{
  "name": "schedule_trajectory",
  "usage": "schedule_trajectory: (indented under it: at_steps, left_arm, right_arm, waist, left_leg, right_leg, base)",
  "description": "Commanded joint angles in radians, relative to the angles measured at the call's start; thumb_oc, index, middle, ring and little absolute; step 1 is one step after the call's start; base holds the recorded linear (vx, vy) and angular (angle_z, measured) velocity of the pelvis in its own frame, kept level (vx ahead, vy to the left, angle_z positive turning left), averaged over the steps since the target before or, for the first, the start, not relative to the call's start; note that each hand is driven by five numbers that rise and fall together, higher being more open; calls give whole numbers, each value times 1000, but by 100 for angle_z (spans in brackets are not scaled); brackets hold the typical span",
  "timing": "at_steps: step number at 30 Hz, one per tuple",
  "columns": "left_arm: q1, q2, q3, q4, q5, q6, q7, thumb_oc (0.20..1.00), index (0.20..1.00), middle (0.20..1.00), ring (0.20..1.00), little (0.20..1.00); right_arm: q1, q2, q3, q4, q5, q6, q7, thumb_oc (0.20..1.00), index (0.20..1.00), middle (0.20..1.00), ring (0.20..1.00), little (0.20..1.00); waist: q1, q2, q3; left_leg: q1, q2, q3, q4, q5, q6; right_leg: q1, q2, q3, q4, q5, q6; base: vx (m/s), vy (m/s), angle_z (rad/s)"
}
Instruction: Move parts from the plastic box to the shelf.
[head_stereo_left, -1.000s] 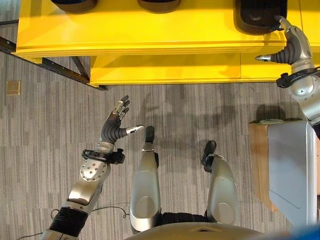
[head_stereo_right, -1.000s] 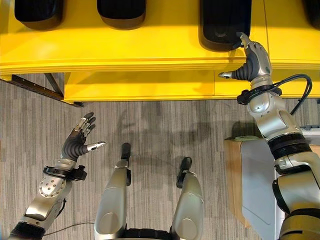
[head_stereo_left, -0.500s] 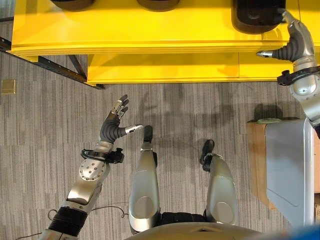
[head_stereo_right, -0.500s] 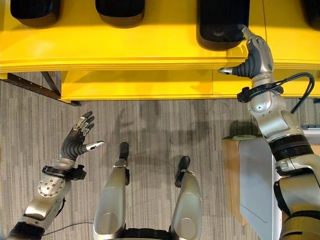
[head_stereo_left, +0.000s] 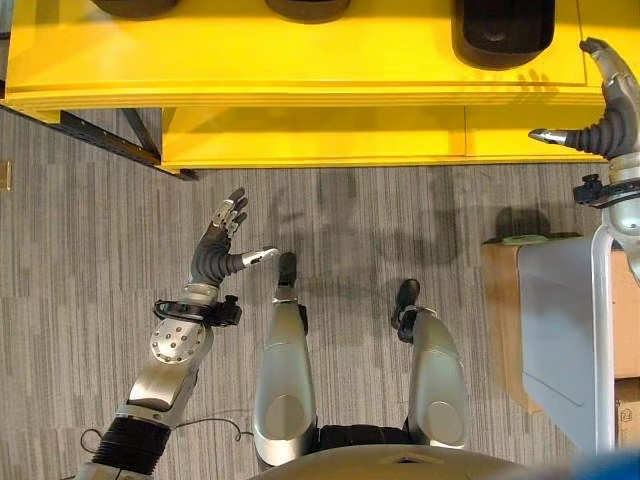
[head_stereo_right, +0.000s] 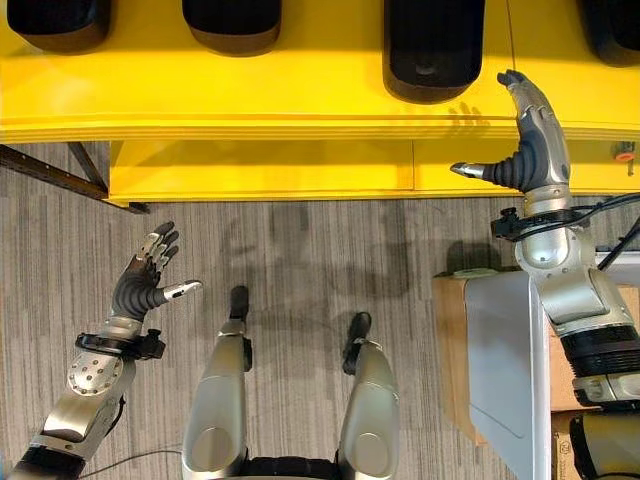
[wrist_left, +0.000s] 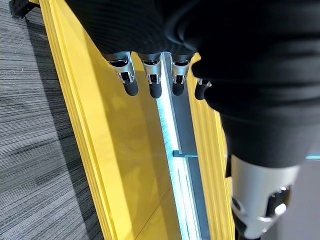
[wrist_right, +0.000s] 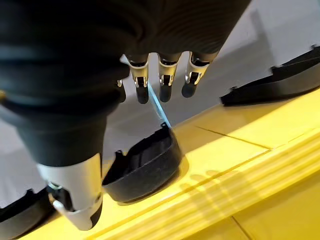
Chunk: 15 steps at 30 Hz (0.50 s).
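Note:
A black moulded part (head_stereo_right: 433, 45) lies on the top of the yellow shelf (head_stereo_right: 300, 90), and it also appears in the right wrist view (wrist_right: 145, 165). My right hand (head_stereo_right: 530, 140) hovers just right of it over the shelf's front edge. It is open, fingers straight, thumb out to the side, and holds nothing. Its fingers (wrist_right: 162, 75) stay clear of the part. My left hand (head_stereo_right: 140, 285) is raised over the carpet at the lower left, open and empty, with its fingers (wrist_left: 150, 75) facing the shelf.
Other black parts (head_stereo_right: 235, 20) (head_stereo_right: 50, 20) (head_stereo_right: 610, 25) sit along the same shelf top. A grey plastic box (head_stereo_right: 505, 370) on a tan stand (head_stereo_right: 452, 350) is close by my right side. A dark shelf leg (head_stereo_right: 60, 170) crosses the floor at the left.
My right hand has come off the black part's corner and drawn back to the right. The part stays on the shelf. The view has shifted slightly; the left hand keeps its pose.

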Motion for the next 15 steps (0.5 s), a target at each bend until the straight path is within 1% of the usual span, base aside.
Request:
schedule_trajectory:
  at_steps: [1,8,12,15]
  left_arm:
    - [52,27,40,-76,17,-36,19,1000,1000,1000,1000,1000]
    - [56,28,41,-76,27,-30,25,1000,1000,1000,1000,1000]
    - [50,27,37,-76,35,-29,42,1000,1000,1000,1000,1000]
    - [49,26,40,-70,36,-27,49,1000,1000,1000,1000,1000]
  right_arm:
    - [-71,41,-6,-10,29,-35,-10,1000,1000,1000,1000,1000]
    - [-83,103,24,-39,52,-35,-2,1000,1000,1000,1000,1000]
    - [-94,162,48,-17,89,-37,-3,1000,1000,1000,1000,1000]
    - [-100,183,65,4,114,-36,5,1000,1000,1000,1000,1000]
  waist:
    - [1,-35,-50]
    - [10,-38,-48]
    - [17,-37,-41]
    - [20,-36,-37]
  left_leg:
    - [-7,12,-9,84,-98,22]
    - [-13,8,-8,90,-102,25]
    - [-24,5,-10,102,-106,28]
    - [-26,3,-8,104,-108,29]
  right_leg:
    - [41,13,29,-69,75,3]
    - [46,12,25,-78,77,4]
    - [41,10,23,-73,76,3]
    - [41,10,24,-73,77,2]
  base:
    - [0,0,0]
    - [6,5,1]
    - [15,17,6]
    - [5,10,5]
